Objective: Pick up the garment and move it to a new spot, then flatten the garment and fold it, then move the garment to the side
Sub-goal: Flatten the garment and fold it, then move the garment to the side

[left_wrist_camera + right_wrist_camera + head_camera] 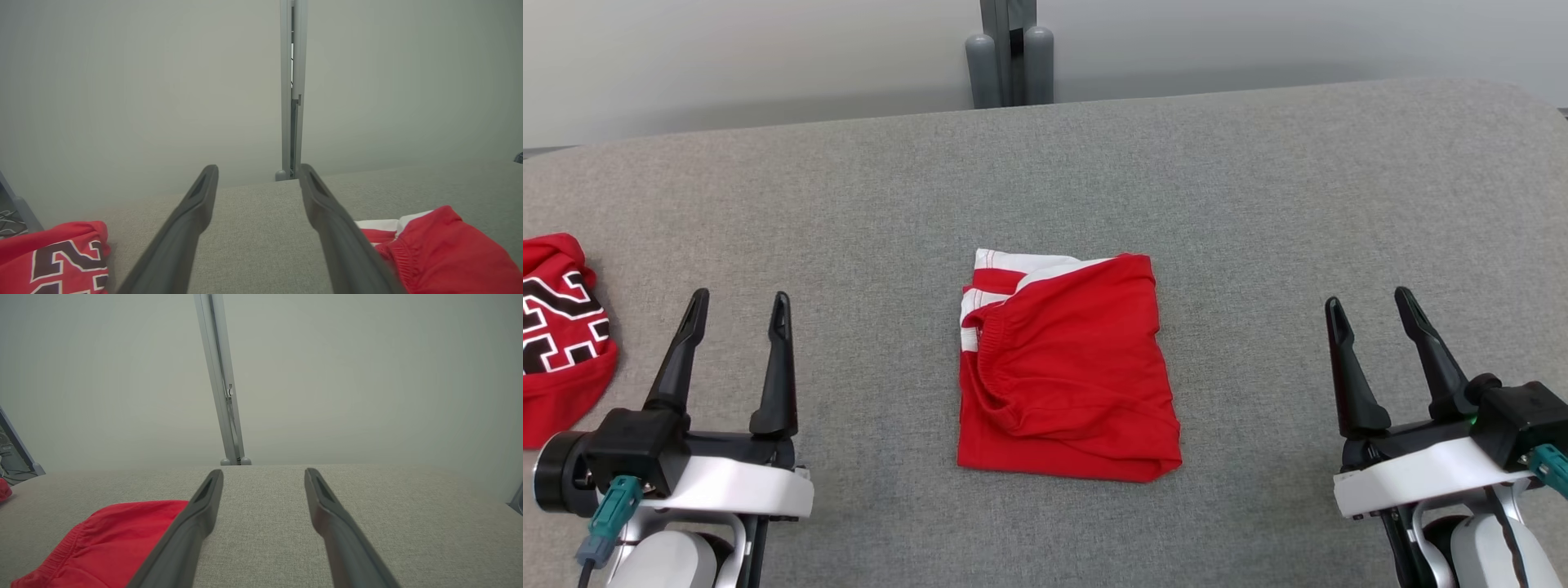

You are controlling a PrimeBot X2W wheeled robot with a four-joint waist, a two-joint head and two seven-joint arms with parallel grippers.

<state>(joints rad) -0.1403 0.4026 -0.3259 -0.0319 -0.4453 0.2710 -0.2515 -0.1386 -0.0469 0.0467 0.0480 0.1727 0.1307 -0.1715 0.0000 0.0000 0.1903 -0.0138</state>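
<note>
A red garment [1066,367] with white stripes along its far left edge lies folded into a rough rectangle at the middle of the grey fabric surface [1258,204]. The left wrist view has the garment [441,253] at its lower right, and the right wrist view has the garment [110,547] at its lower left. My left gripper [739,306] hovers open at the lower left, well apart from the garment. On the opposite side, at the lower right, my right gripper [1368,302] is open too. Neither holds anything.
A second red garment [560,339] with black and white lettering lies bunched at the surface's left edge, close to my left gripper; it appears again as the lettered garment [57,261]. A grey post [1010,53] rises behind the far edge against a pale wall.
</note>
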